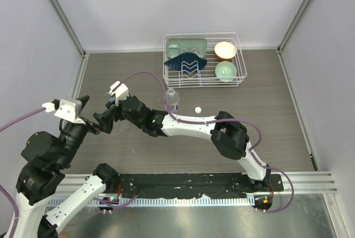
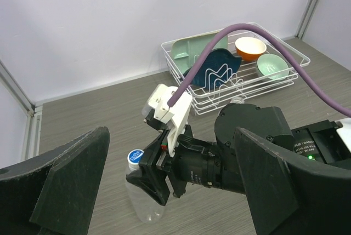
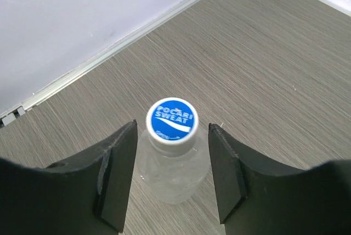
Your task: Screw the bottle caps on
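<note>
1. The fitted cap (image 3: 171,119), white with a blue printed top, sits square on the neck of the plain bottle (image 3: 173,177). That bottle stands upright on the table (image 1: 266,94), on the left side, between the two arms' ends.
2. The right gripper (image 3: 171,127) hangs over this bottle with one finger on each side of the cap. Its jaws are spread a little, with a strip of table showing on both sides, so it is pinching nothing.
3. The left gripper (image 2: 170,131) is spread wide and holds nothing. It faces the plain bottle from the near side without touching it.
4. The first bottle looks finished or nearly so. The pictures do not show whether the cap is turned fully tight.
5. The labelled bottle (image 1: 173,102) stands upright near the middle of the table, just in front of the dish rack (image 1: 202,85). Part of the right arm crosses close beside it.
6. The loose cap (image 1: 197,109) lies on the table just to the right of the labelled bottle, not touching it. Neither gripper is near it.
7. About half the job is left: picking up the loose cap, setting it on the labelled bottle's neck and twisting it down, probably with the other gripper steadying the bottle.
</note>
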You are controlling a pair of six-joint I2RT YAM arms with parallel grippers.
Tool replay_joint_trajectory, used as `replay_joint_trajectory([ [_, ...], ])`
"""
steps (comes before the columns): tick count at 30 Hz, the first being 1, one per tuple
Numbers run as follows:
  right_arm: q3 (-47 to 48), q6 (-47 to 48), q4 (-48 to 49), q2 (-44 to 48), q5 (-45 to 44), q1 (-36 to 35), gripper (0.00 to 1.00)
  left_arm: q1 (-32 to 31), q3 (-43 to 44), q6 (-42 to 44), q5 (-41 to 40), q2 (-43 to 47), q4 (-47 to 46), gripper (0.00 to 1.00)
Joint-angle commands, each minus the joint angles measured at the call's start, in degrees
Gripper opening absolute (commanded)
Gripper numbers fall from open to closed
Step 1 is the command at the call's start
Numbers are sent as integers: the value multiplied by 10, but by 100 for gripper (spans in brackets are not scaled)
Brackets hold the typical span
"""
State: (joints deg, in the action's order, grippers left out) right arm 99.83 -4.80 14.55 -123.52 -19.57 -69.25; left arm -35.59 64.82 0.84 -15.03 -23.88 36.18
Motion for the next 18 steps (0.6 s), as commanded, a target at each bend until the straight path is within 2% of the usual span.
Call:
replay_joint_trajectory([
  [1,22,-4,-16,-1,3,3,60,3,8,-5,-7,2,-24,100],
  [6,21,-2,-22,3,9,3,73,3,7,-5,-10,4,-30,99],
  [11,30,0,-32,9,15,3,79,3,8,-5,-18,5,-34,100],
  [15,34,-2,-42,19,23,3,94,3,13,-6,-28,2,-39,100],
  [18,34,1,-49,35,30,3,98,3,18,-5,-33,-3,-38,100],
])
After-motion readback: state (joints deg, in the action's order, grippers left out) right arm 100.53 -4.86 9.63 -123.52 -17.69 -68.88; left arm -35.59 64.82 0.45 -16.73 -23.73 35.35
